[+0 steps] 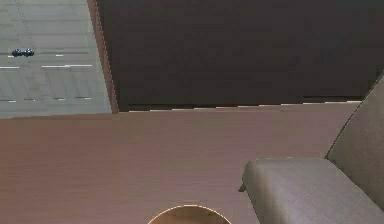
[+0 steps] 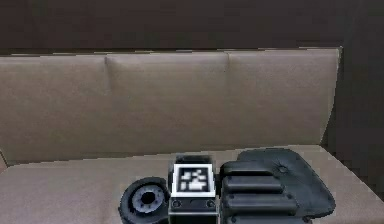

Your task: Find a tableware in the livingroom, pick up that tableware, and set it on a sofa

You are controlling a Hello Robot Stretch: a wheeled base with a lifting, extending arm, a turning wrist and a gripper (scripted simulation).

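Observation:
A beige sofa spans the arm side view, with its backrest (image 2: 170, 100) above and its seat cushion (image 2: 70, 185) below. Low over the seat stands a white square with black marks (image 2: 196, 180) on the arm's end. Left of it, the gripper (image 2: 148, 201) appears as a dark rounded body with a grey middle. Its far end is hard to make out against the cushion, so I cannot tell whether it holds anything. The arm's dark ribbed bulk (image 2: 270, 188) lies right of the marker. No tableware is recognisable by shape.
In the forward view a beige sofa's corner (image 1: 310, 185) fills the lower right. Pinkish-brown floor (image 1: 120, 160) runs to a dark wall (image 1: 240, 50). A pale panelled door (image 1: 50, 55) stands at upper left. A round brown rim (image 1: 185, 212) shows at the bottom edge.

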